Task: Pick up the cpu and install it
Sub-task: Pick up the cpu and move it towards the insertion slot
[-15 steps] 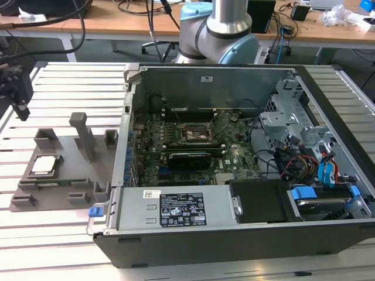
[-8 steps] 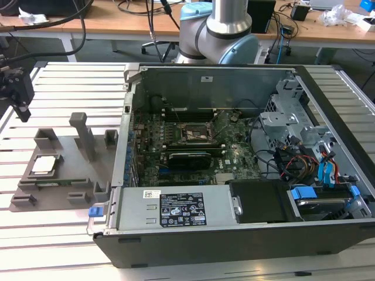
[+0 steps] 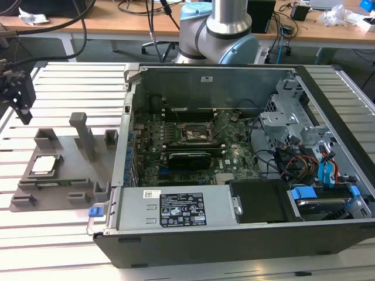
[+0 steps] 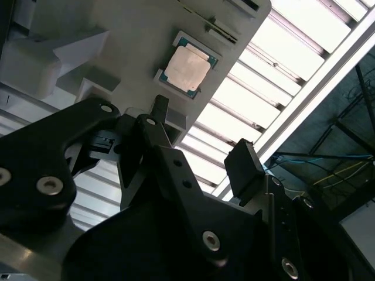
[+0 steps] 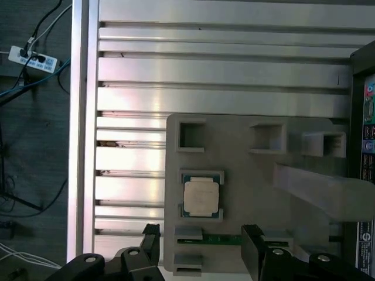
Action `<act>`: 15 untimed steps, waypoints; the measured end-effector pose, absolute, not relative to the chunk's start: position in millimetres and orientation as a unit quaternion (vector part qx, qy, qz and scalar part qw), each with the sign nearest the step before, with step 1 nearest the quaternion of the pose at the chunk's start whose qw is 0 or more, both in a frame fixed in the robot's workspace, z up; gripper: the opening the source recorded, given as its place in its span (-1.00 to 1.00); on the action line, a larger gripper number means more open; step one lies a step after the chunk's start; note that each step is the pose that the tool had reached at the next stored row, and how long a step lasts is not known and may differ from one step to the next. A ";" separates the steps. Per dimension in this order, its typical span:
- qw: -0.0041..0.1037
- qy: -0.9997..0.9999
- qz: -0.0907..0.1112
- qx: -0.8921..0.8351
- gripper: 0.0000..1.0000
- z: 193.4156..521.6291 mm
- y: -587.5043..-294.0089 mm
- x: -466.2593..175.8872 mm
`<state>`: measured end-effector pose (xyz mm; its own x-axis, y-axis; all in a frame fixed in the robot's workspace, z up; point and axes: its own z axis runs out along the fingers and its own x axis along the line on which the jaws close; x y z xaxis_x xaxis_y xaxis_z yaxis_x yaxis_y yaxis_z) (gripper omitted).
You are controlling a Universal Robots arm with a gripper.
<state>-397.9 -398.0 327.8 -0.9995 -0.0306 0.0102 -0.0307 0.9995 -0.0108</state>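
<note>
You'll find the cpu (image 3: 45,165) in the tray (image 3: 64,168) | tray on the table (image 3: 53,231) | computer case (image 3: 234,249) toward the exterior view's right of the tray

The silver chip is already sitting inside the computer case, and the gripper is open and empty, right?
Not quite. The chip lies on the grey tray beside the case, as the first wrist view shows. The gripper is indeed open and empty.
</note>
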 end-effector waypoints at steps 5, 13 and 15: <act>0.005 -1.000 0.005 0.015 0.33 325.1 -398.0 -397.9; 0.005 -1.000 0.005 0.015 0.33 320.6 -398.0 -397.9; 0.005 -1.000 0.006 0.015 0.33 319.5 -398.0 -397.9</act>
<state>-397.9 -398.0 319.5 -0.9995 -0.0307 0.0102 -0.0308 0.9995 -0.0109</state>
